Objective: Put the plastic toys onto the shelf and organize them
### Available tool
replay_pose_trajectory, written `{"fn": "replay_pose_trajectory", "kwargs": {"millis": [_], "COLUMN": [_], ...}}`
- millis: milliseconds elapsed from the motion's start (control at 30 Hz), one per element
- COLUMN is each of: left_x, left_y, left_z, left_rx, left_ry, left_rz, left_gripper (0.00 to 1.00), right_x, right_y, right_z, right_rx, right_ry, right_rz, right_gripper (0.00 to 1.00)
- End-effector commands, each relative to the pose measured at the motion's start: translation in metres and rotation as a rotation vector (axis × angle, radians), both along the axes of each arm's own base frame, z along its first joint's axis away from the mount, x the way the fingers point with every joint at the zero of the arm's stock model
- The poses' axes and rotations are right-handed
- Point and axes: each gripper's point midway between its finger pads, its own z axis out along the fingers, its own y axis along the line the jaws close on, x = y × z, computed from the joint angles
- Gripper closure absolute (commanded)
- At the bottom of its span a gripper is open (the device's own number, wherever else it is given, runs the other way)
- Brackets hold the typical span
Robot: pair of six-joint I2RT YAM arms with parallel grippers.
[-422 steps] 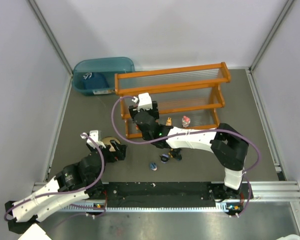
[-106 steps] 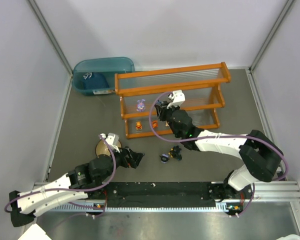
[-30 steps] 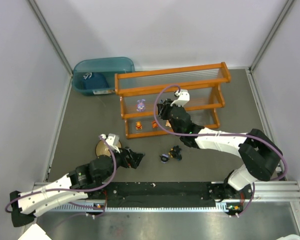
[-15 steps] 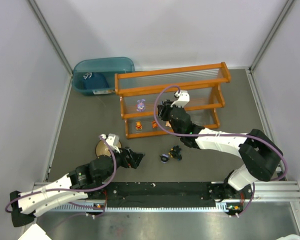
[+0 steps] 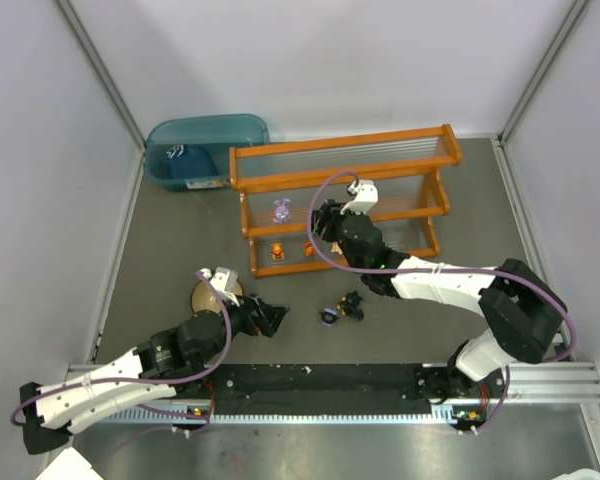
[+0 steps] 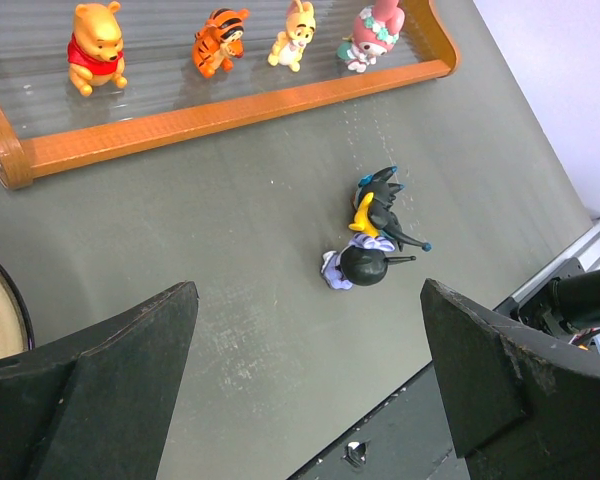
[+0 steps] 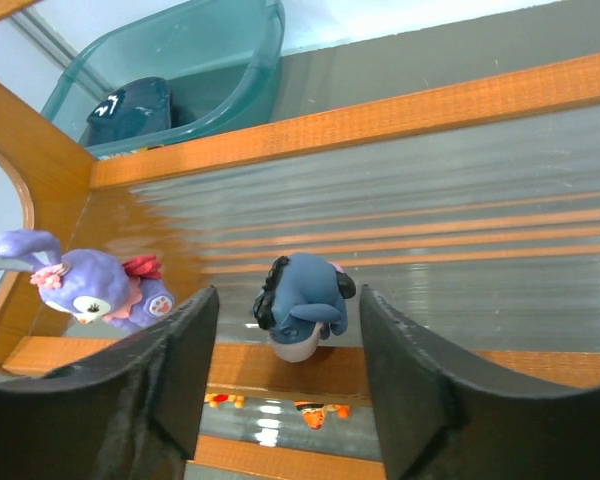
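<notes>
Status: placement is largely done. Six of the eight visible toys stand on the orange wooden-framed shelf with clear ribbed plastic tiers (image 5: pixel 432 187).

1. Lowest tier, left wrist view: the yellow bear figurine in a red shirt (image 6: pixel 92 60), the orange striped tiger figurine (image 6: pixel 218 40), the pale yellow figurine (image 6: pixel 295 35) and the pink-and-white figurine (image 6: pixel 377 35) stand upright in one row behind the front rail.
2. Higher tier, right wrist view: the purple bunny figurine (image 7: pixel 100 285) stands near the left end post. The small dark-blue figurine (image 7: pixel 302 305) stands upright just beside it, at the front rail.
3. Right gripper (image 7: pixel 288 300): the jaws are parted and hold nothing. The dark-blue figurine sits between the two fingers (image 7: pixel 170 380), with a gap visible on each side.
4. Left gripper (image 6: pixel 308 300): the jaws are spread wide and hold nothing. It hangs above the grey tabletop (image 6: pixel 180 230), near the tan round bowl (image 5: pixel 212 293).
5. Outstanding: the black figurine with yellow and teal details (image 6: pixel 380 205) and the dark round-headed figurine with a lavender body (image 6: pixel 355 268) lie touching each other on the tabletop, in front of the shelf and well apart from it. Judged from this, two pick-and-place cycles are left.
6. The teal translucent plastic bin (image 7: pixel 210 60) behind the shelf holds one dark object and takes no part in the task
</notes>
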Motion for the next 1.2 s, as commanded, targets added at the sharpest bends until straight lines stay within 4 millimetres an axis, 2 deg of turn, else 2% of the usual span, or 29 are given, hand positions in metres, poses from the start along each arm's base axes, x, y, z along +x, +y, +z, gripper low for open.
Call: {"fn": "replay_pose_trajectory", "kwargs": {"millis": [0,233,467,533,600,633,700,733,767,800,833,867,933,967,1033,1067,1133,1167], "left_x": [0.003,0.003,0.004,0.003,0.003,0.003,0.002,0.002,0.001,0.0,-0.001,-0.005,-0.008,-0.01,-0.01,-0.009,-0.007,-0.006], "left_y": [-0.002,-0.001,0.005,0.007,0.008,0.008,0.008,0.007,0.003,0.0,-0.002,-0.01,-0.017,-0.024,-0.034,-0.038,-0.048,-0.051], "left_z": [0.01,0.012,0.015,0.016,0.018,0.018,0.019,0.019,0.018,0.018,0.016,0.013,0.007,0.001,0.003,-0.004,0.001,-0.009], "left_rx": [-0.033,-0.037,-0.027,-0.024,-0.026,-0.021,-0.015,-0.012,0.005,0.012,0.026,0.046,0.055,0.07,0.038,0.057,0.02,0.049], "left_ry": [-0.034,-0.037,-0.037,-0.034,-0.036,-0.035,-0.039,-0.043,-0.057,-0.06,-0.065,-0.067,-0.051,-0.034,-0.034,-0.02,-0.017,0.007], "left_rz": [0.006,0.01,0.025,0.028,0.03,0.029,0.023,0.016,-0.012,-0.026,-0.043,-0.092,-0.122,-0.151,-0.165,-0.171,-0.177,-0.177], "left_gripper": [0.01,0.01,0.01,0.01,0.01,0.01,0.01,0.01,0.01,0.01,0.01,0.01,0.01,0.01,0.01,0.01,0.01,0.01], "right_x": [-0.002,-0.003,-0.011,-0.017,-0.024,-0.029,-0.038,-0.044,-0.049,-0.053,-0.062,-0.065,-0.078,-0.086,-0.095,-0.105,-0.115,-0.12], "right_y": [-0.006,-0.007,-0.015,-0.021,-0.022,-0.025,-0.028,-0.033,-0.036,-0.041,-0.048,-0.053,-0.063,-0.07,-0.081,-0.088,-0.096,-0.101], "right_z": [0.01,0.016,0.04,0.046,0.042,0.05,0.042,0.052,0.054,0.047,0.054,0.053,0.039,0.047,0.038,0.039,0.027,0.021], "right_rx": [0.002,-0.006,-0.028,-0.046,-0.074,-0.064,-0.078,-0.062,-0.059,-0.07,-0.063,-0.062,-0.088,-0.063,-0.077,-0.065,-0.064,-0.057], "right_ry": [-0.027,-0.05,-0.13,-0.158,-0.154,-0.167,-0.154,-0.171,-0.174,-0.162,-0.168,-0.156,-0.11,-0.117,-0.09,-0.08,-0.052,-0.027], "right_rz": [0.018,0.026,0.055,0.073,0.106,0.119,0.148,0.154,0.16,0.16,0.161,0.152,0.159,0.155,0.142,0.146,0.148,0.142], "right_gripper": [0.36,0.29,0.27,0.27,0.27,0.27,0.26,0.26,0.26,0.25,0.25,0.25,0.25,0.25,0.25,0.25,0.25,0.25]}}
